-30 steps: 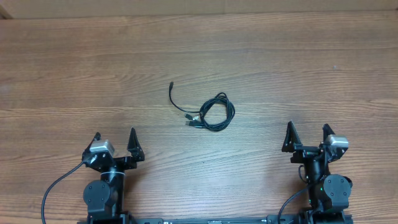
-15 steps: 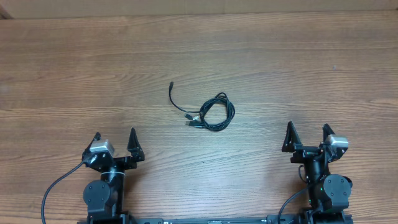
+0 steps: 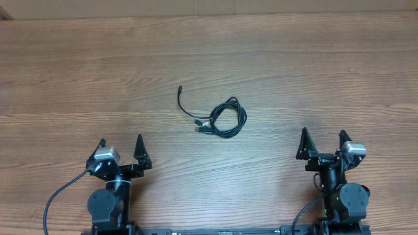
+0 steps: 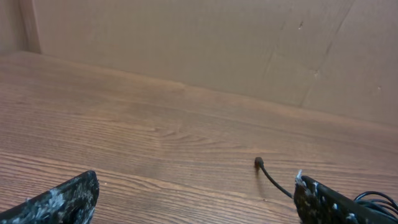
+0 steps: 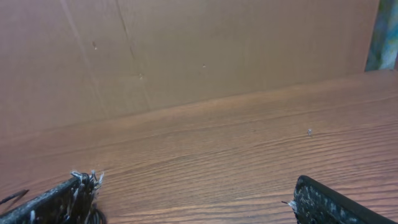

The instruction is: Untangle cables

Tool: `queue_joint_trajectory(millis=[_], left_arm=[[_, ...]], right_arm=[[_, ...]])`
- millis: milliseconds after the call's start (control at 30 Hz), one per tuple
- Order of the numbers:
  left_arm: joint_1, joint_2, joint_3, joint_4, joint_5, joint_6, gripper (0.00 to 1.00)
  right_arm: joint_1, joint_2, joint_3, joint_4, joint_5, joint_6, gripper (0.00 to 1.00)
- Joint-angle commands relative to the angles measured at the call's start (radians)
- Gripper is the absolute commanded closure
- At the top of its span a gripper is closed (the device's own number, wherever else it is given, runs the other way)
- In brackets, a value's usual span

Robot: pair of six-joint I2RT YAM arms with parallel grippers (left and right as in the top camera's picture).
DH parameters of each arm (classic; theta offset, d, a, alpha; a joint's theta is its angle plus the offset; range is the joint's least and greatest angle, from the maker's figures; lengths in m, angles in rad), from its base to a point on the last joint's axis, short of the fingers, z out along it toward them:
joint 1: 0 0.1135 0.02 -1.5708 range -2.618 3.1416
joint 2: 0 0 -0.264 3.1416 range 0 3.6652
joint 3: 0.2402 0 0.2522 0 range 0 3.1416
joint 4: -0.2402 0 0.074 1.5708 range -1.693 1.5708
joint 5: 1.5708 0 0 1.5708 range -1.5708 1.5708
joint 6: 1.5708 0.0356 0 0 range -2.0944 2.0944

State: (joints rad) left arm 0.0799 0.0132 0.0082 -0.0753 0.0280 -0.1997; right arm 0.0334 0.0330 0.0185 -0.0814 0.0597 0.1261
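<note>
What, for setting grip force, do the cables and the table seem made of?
The cables look like thin cords in a matte black rubbery or plastic jacket: they lie in limp loops. Their plug ends look black, likely plastic. The table shows brown wood grain with a faint sheen, so wood or a wood-look laminate; the pictures cannot settle which.

light: even, soft | shadows: faint | glare: none | wrist views: slightly soft

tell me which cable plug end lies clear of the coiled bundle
The far-left plug end, alone at the tip of a curved loose strand; the other ends sit against the left of the coil.
</note>
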Motion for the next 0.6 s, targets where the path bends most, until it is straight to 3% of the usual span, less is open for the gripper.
queue_joint_trajectory(millis=[0,400,567], left_arm=[[0.004,-0.008,-0.003,-0.002,-0.010,0.020,0.00],[0.004,-0.009,-0.003,0.013,-0.010,0.020,0.00],[0.004,-0.008,0.008,0.127,0.060,0.019,0.00]], right_arm=[[0.000,0.002,-0.010,0.004,0.010,-0.004,0.00],[0.000,0.002,-0.010,0.004,-0.004,0.008,0.00],[0.000,0.002,-0.010,0.001,-0.036,0.007,0.00]])
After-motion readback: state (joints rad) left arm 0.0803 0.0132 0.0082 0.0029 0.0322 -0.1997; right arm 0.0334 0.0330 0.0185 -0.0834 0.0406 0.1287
